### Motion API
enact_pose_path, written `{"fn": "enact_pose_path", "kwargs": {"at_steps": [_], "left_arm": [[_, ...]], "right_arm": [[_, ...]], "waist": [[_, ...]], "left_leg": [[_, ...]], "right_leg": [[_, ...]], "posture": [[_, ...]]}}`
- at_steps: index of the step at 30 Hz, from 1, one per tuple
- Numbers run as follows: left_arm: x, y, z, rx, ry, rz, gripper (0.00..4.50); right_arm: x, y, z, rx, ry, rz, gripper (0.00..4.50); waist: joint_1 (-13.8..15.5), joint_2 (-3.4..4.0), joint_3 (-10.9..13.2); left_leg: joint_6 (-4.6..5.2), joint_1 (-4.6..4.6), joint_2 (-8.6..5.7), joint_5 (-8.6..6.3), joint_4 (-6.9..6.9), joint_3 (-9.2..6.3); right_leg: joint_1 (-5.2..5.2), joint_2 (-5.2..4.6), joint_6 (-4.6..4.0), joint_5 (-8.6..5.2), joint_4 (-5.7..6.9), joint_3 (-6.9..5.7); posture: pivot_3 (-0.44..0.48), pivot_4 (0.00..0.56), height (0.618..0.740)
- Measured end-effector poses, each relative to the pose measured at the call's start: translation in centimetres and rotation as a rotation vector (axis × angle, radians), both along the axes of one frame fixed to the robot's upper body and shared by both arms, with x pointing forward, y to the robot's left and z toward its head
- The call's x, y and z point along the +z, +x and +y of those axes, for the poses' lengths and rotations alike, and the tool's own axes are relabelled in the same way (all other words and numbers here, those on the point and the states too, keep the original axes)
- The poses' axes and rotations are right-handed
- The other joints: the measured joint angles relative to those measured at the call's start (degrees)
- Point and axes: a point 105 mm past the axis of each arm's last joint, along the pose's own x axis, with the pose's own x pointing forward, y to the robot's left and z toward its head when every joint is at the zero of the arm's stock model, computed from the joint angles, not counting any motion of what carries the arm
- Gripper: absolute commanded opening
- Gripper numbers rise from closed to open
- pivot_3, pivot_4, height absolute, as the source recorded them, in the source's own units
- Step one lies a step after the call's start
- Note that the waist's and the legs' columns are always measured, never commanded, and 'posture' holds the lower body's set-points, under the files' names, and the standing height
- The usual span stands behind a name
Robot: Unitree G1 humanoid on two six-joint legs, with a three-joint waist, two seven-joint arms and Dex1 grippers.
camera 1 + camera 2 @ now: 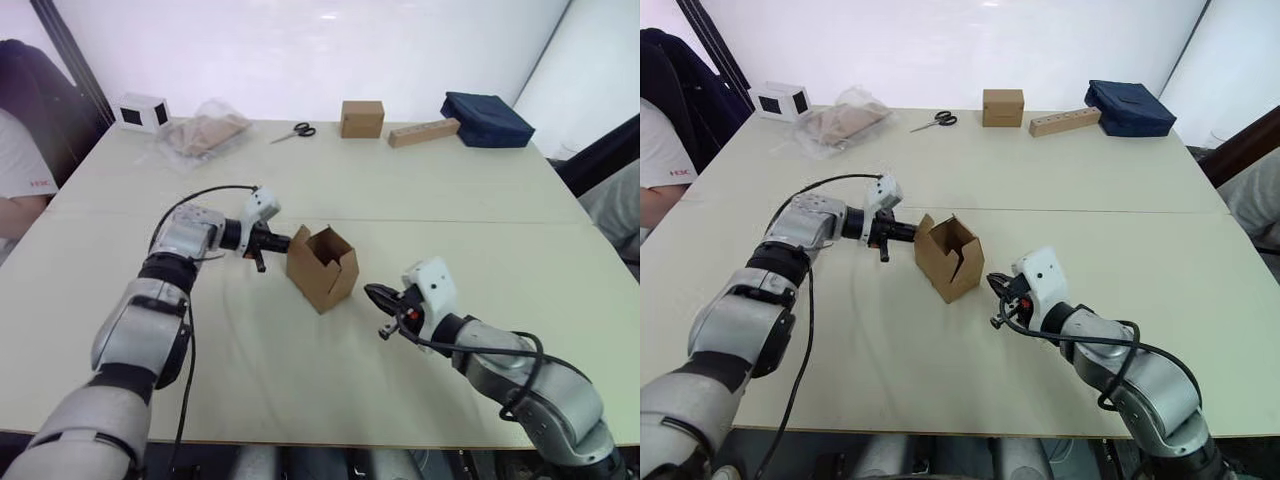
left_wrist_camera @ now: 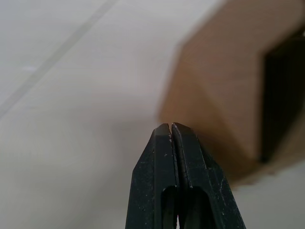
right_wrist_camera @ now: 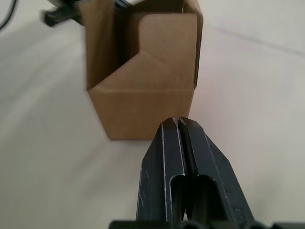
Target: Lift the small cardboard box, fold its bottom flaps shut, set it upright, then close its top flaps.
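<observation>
The box [image 1: 323, 266] was the landmark, standing upright on the table [image 1: 300, 370] near its middle, one corner turned toward the robot. It was plain brown corrugated cardboard, roughly a cube, with its top flaps raised and its mouth open upward; the inside lay in shadow. From the right wrist view one upper flap leaned inward over the opening while the others stood up. Its bottom flaps could not be seen.

Nearer than the box and to its right, the right gripper [image 1: 381, 297] lay low over the table, forearm stretched in from the near right corner, its two black fingers pressed together and pointing at the box's near right face, just short of it. On the box's left side the left gripper [image 1: 274, 242] reached across with the elbow bent, its fingers likewise pinched together with nothing between them, their tips at the box's left wall; whether they touched it could not be told. The left wrist view showed the box only as a blur.

Well beyond the box, along the far edge, stood a cube [image 1: 362, 118] and, right of it, a tan block [image 1: 424, 132] and a dark blue bag [image 1: 487, 119]. Left of the cube lay scissors [image 1: 295, 131], a clear plastic bag [image 1: 205, 131] and a small white box [image 1: 142, 112]. A person [image 1: 20, 170] sat at the far left, cut off by the frame.
</observation>
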Motion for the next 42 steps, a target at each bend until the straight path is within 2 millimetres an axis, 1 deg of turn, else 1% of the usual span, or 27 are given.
{"fn": "enact_pose_path", "kwargs": {"at_steps": [2,3,7,10,13,17,23,26,28,30,35,36,39,42], "left_arm": [[-0.9,-0.6,0.2,-0.005,0.009,0.04,0.02],[-0.9,-0.8,0.1,-0.011,0.012,0.046,0.02],[-0.3,-1.9,0.5,-0.054,0.031,0.052,0.02],[-0.5,-3.1,0.6,-0.089,0.036,0.088,0.02],[-0.3,-4.2,0.5,-0.126,0.03,0.121,0.02],[0.3,-5.2,0.7,-0.148,0.027,0.146,0.02],[0.1,-6.5,0.7,-0.181,0.041,0.193,0.02],[0.6,-7.1,1.0,-0.197,0.032,0.211,0.02],[0.9,-7.0,1.3,-0.188,0.024,0.201,0.02],[1.6,-6.6,1.4,-0.155,-0.029,0.209,0.02],[5.5,-4.7,1.3,-0.084,-0.152,0.122,0.02],[5.8,-4.6,1.1,-0.08,-0.168,0.114,0.02],[5.2,-4.4,0.3,-0.075,-0.19,0.129,0.02],[4.7,-4.4,-0.4,-0.073,-0.201,0.138,0.02]], "right_arm": [[-0.1,0.0,0.0,0.007,-0.006,0.006,0.0],[-0.1,-0.1,0.0,0.013,-0.007,0.007,0.0],[0.0,0.0,-0.3,0.021,-0.013,0.004,0.0],[0.1,0.2,-0.7,0.014,-0.019,0.001,0.0],[0.1,0.4,-1.0,0.005,-0.025,0.0,0.0],[0.2,0.5,-1.0,0.01,-0.026,-0.006,0.0],[0.1,0.9,-1.2,0.007,-0.036,-0.005,0.0],[0.1,0.9,-1.5,0.001,-0.041,-0.007,0.0],[0.1,1.1,-2.1,-0.016,-0.049,-0.016,0.0],[0.6,1.3,-2.5,-0.028,-0.046,-0.048,0.0],[2.3,1.7,-2.6,-0.015,0.024,-0.136,0.0],[2.5,1.7,-2.4,-0.006,0.048,-0.141,0.0],[2.8,1.5,-1.6,0.034,0.106,-0.153,0.0],[2.7,1.6,-1.3,0.06,0.138,-0.15,0.0]], "waist": [[0.0,-0.01,0.0],[0.1,-0.01,0.0],[0.1,0.0,0.0],[0.1,0.0,0.0],[0.0,0.0,0.0],[0.0,0.0,0.0],[0.0,0.0,0.0],[0.0,0.0,0.0],[0.1,0.01,0.0],[0.1,0.0,0.0],[0.1,0.0,0.0],[0.1,0.01,0.0],[0.0,0.02,0.0],[0.0,0.02,0.0]], "left_leg": [[0.0,-0.01,0.0,0.0,0.01,-0.02],[0.0,-0.01,0.0,0.0,0.01,-0.03],[0.0,0.02,0.0,0.0,0.01,-0.02],[0.0,0.02,0.0,0.0,0.02,-0.02],[0.0,0.02,0.0,0.0,0.02,-0.02],[-0.01,0.05,0.01,0.0,0.02,-0.02],[-0.01,0.05,0.01,0.0,0.02,-0.02],[-0.01,0.05,0.01,0.0,0.02,-0.02],[-0.01,0.06,0.01,0.01,0.02,-0.02],[-0.01,0.05,0.0,0.01,0.03,-0.02],[-0.01,0.07,0.0,0.01,0.03,-0.02],[-0.01,0.08,0.0,0.0,0.03,-0.02],[-0.02,0.08,0.0,0.01,0.03,-0.02],[-0.02,0.09,0.0,0.01,0.03,-0.02]], "right_leg": [[-0.01,0.01,-0.01,0.0,0.02,0.0],[-0.01,0.01,-0.02,0.01,0.02,-0.01],[0.02,0.0,-0.03,0.02,0.03,0.0],[0.02,0.0,-0.03,0.02,0.03,0.0],[0.02,0.0,-0.03,0.02,0.03,0.0],[0.03,0.01,-0.04,0.02,0.05,0.0],[0.02,0.01,-0.04,0.02,0.05,0.0],[0.02,0.01,-0.04,0.02,0.05,0.01],[0.04,0.01,-0.04,0.03,0.05,0.0],[0.03,0.01,-0.04,0.03,0.05,0.0],[0.06,0.02,-0.04,0.03,0.04,0.0],[0.06,0.02,-0.04,0.03,0.04,0.0],[0.06,0.02,-0.04,0.03,0.05,0.0],[0.06,0.02,-0.04,0.03,0.06,0.0]], "posture": [[0.0,0.15,0.74],[0.0,0.15,0.74],[0.0,0.15,0.74],[0.0,0.15,0.74],[0.0,0.15,0.74],[0.0,0.15,0.74],[0.0,0.15,0.74],[0.0,0.15,0.74],[0.0,0.15,0.74],[0.0,0.15,0.74],[0.0,0.15,0.74],[0.0,0.15,0.74],[0.0,0.15,0.74],[0.0,0.15,0.74]]}}
